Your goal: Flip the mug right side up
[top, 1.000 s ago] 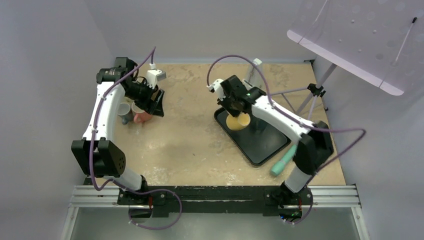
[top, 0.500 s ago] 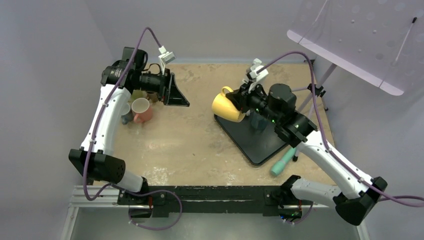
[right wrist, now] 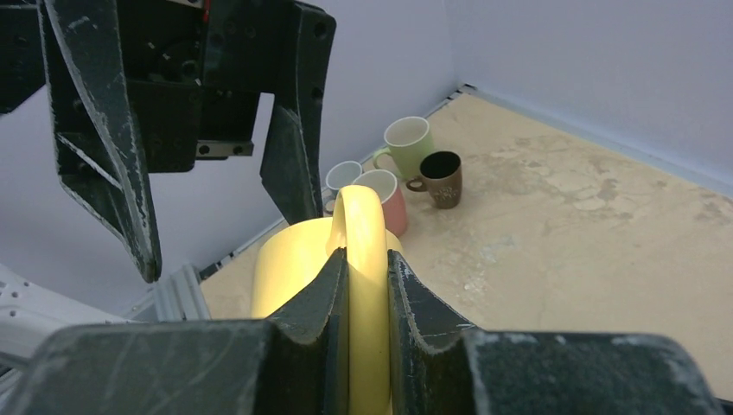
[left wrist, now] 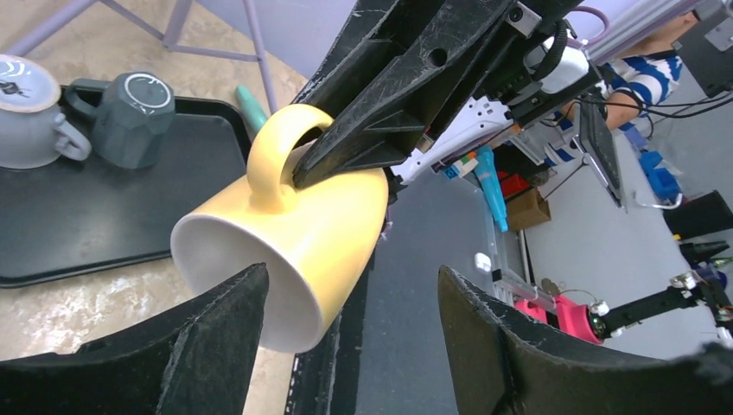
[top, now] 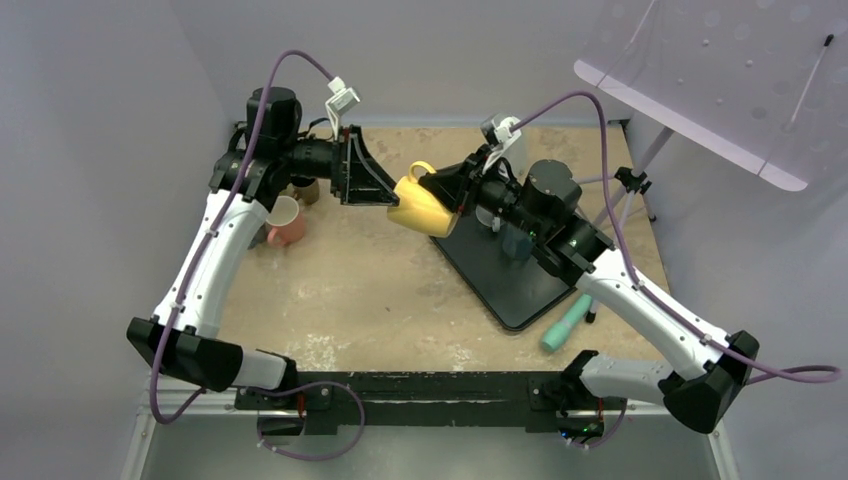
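The yellow mug [top: 422, 207] hangs in the air over the table's middle, tipped on its side with its handle up. My right gripper [top: 447, 186] is shut on that handle; in the right wrist view both fingers of the right gripper [right wrist: 367, 270] press the yellow loop. The mug's white mouth [left wrist: 226, 275] faces my left gripper [top: 387, 196]. That left gripper [left wrist: 353, 273] is open: one finger [left wrist: 216, 337] stands in front of the mouth, the other [left wrist: 510, 337] is apart from the mug's outer wall.
A black tray [top: 520, 290] at centre right carries a grey mug [left wrist: 26, 112] and a dark mug [left wrist: 134, 117]. Pink [top: 285, 222], green [right wrist: 409, 141] and brown [right wrist: 442, 177] mugs stand at the far left. A teal tool [top: 567, 322] lies beside the tray.
My right arm has lifted the yellow mug off the tray and carried it left, tipping it sideways. My left arm has swung from the cups towards the mug's mouth.
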`<state>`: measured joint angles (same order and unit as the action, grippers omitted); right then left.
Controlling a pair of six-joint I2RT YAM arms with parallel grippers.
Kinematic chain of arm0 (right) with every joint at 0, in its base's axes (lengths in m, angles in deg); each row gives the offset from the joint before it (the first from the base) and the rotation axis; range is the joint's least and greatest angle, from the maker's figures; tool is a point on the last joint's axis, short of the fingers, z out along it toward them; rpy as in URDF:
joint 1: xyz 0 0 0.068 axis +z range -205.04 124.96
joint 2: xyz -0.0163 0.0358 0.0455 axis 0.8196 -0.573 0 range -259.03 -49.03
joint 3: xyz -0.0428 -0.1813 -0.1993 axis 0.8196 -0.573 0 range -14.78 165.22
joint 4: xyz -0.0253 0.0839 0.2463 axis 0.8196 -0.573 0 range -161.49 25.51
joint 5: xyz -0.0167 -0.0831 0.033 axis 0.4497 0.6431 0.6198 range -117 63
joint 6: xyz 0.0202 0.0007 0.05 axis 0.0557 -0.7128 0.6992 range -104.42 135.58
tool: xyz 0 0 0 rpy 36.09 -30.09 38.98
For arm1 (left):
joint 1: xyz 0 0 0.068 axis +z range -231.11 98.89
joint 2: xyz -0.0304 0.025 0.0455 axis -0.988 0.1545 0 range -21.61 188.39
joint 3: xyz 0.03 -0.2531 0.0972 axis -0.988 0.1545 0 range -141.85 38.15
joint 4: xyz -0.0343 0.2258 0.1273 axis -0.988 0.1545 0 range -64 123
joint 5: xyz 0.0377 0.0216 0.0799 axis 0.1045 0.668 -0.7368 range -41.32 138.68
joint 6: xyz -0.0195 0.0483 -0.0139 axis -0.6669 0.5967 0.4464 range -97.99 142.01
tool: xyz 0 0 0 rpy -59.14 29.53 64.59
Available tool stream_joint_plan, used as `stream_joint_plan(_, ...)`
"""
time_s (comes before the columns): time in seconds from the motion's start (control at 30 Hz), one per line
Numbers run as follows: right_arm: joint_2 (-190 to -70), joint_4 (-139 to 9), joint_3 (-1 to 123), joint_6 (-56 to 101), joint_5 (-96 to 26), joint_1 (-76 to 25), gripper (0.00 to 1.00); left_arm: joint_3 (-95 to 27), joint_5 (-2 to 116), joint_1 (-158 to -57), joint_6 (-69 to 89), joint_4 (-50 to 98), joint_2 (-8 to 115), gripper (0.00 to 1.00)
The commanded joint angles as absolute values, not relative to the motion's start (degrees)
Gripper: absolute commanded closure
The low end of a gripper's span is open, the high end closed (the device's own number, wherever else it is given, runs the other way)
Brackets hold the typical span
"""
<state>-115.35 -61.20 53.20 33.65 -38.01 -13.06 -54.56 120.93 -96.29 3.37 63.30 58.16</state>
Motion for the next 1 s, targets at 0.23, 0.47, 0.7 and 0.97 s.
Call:
stream_joint_plan(0.23,-116.2,-47.7,58.1,38.3,-40.7,-12.3,1.00,-51.0,123.4,-98.8,-2.8,56.4,57.5,0.35)
stream_joint_plan(0.47,-118.3,-46.4,57.5,39.0,-41.5,-12.3,1.00,-48.7,124.3,-100.1,-4.3,54.4,56.2,1.00)
stream_joint_plan(0.7,-121.3,-58.3,59.5,36.8,-40.2,-12.3,0.33,-59.8,102.1,-98.5,25.3,85.5,58.7,1.00)
stream_joint_plan(0.97,-119.1,-66.7,57.7,35.9,-33.6,-12.4,0.10,-57.0,71.5,-97.8,38.6,91.5,64.7,1.00)
